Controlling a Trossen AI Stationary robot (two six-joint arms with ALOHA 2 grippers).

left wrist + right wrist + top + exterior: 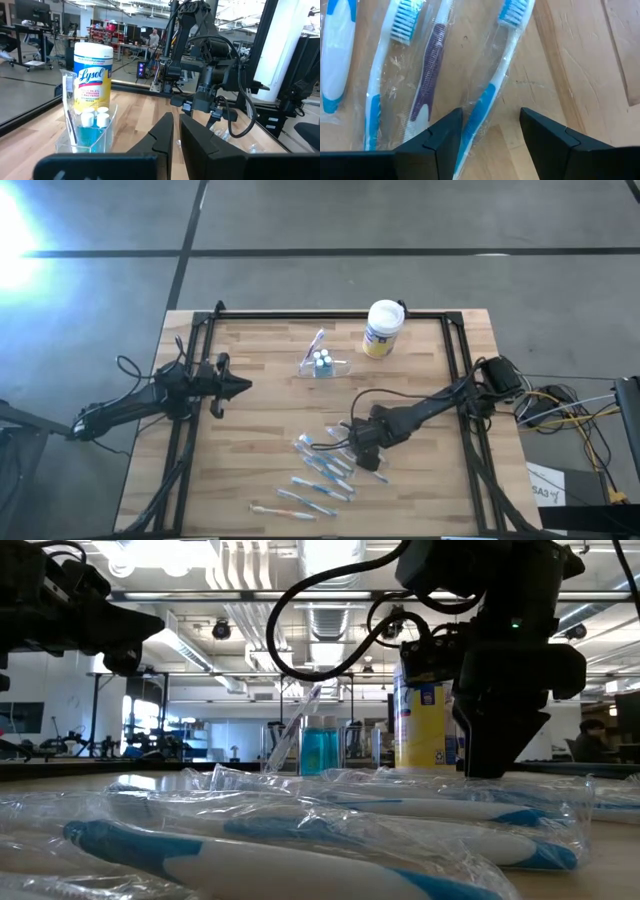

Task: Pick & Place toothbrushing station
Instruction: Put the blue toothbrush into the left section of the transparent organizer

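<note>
A: Where is the toothbrushing station (323, 363)?
B: On the table (260, 470), near its far edge, beside the white canister (382, 328).
A: And the right gripper (487, 131)?
B: Fingers spread, empty, straddling a wrapped toothbrush (490, 90). The left gripper (176, 131) is nearly closed, empty.

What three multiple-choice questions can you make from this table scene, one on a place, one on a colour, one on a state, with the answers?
1. Where does the white canister stand?
A. far edge, beside the clear holder
B. among the wrapped toothbrushes
C. under the left pincer

2. What colour is the liquid in the holder's bottles?
A. red
B. blue
C. green

3. How is the right pincer?
A. shut on the canister
B. shut, empty
C. open over a toothbrush

Answers: A, high view shows it there; B, low view shows blue; C, fingers stand apart astride the handle.
</note>
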